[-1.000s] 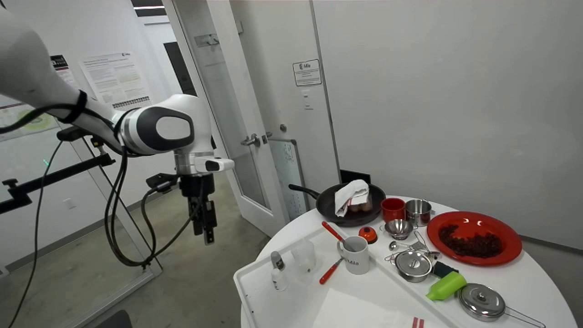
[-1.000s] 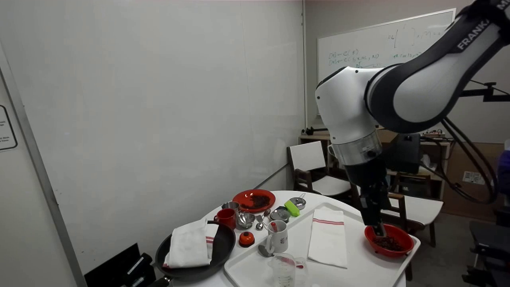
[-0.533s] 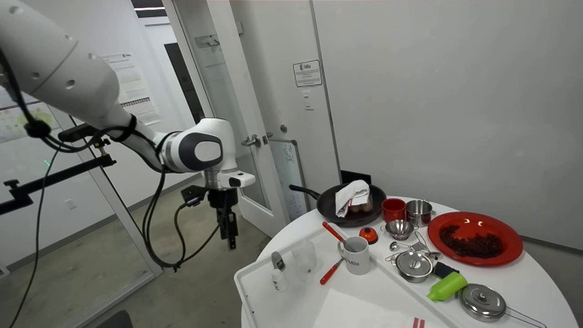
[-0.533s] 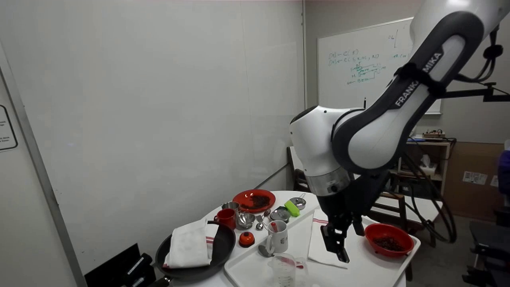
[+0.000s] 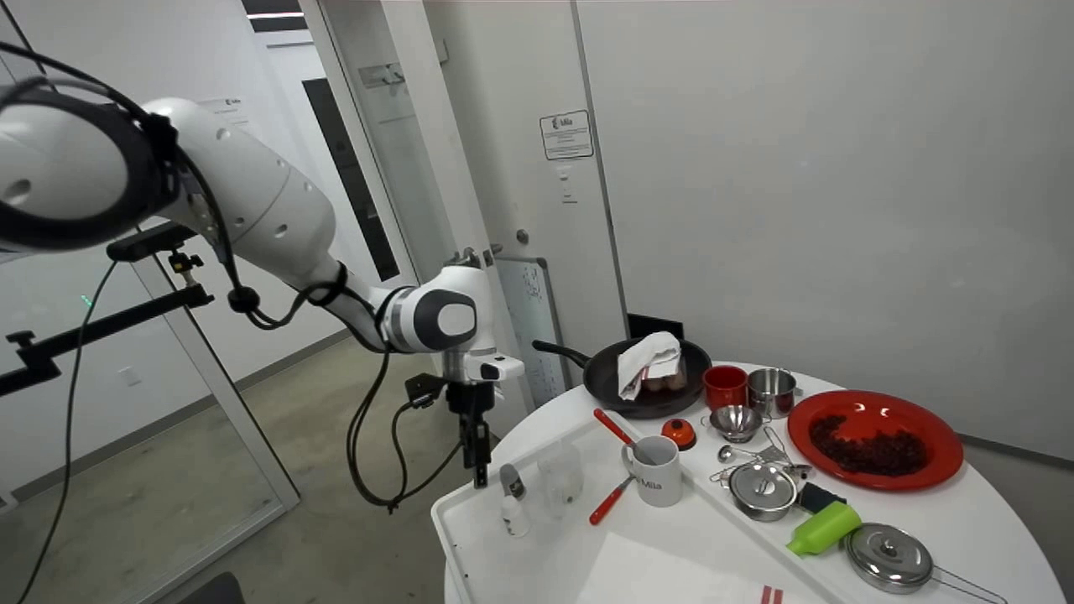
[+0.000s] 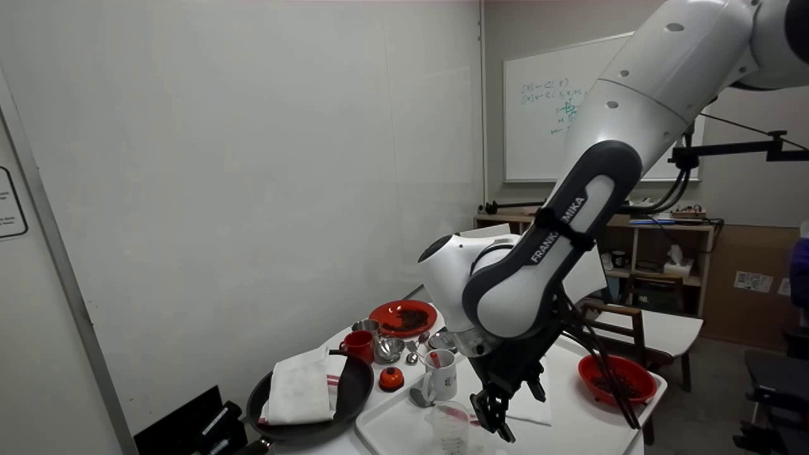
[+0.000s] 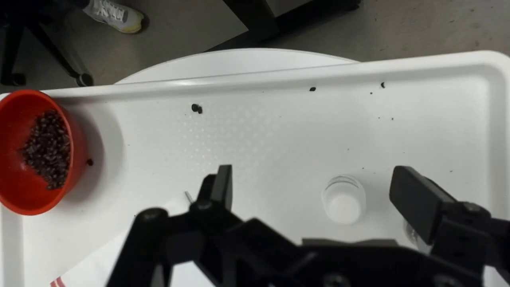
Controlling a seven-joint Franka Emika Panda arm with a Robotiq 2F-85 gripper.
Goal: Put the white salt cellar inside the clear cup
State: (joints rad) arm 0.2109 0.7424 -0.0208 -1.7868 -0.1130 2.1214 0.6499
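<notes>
The white salt cellar (image 5: 514,514) is a tiny see-through shaker with a white cap, upright on the white tray. In the wrist view it (image 7: 344,203) lies below and between my fingers, closer to the right one. The clear cup (image 5: 560,474) stands on the tray beside it, and also shows in an exterior view (image 6: 450,431); in the wrist view I cannot see it. My gripper (image 7: 312,179) is open and empty, held above the tray pointing down. It also shows in both exterior views (image 5: 480,480) (image 6: 523,414).
A grey-topped shaker (image 5: 511,480) stands close to the salt cellar. A white mug (image 5: 659,472) with a red-handled utensil, and a red-handled tool (image 5: 610,501), are near the cup. A red bowl (image 6: 617,379) of dark beans sits at the tray's (image 7: 398,65) far end.
The arm has swung from above the red bowl towards the shakers and the clear cup, and come lower. The objects on the tray have not moved.
</notes>
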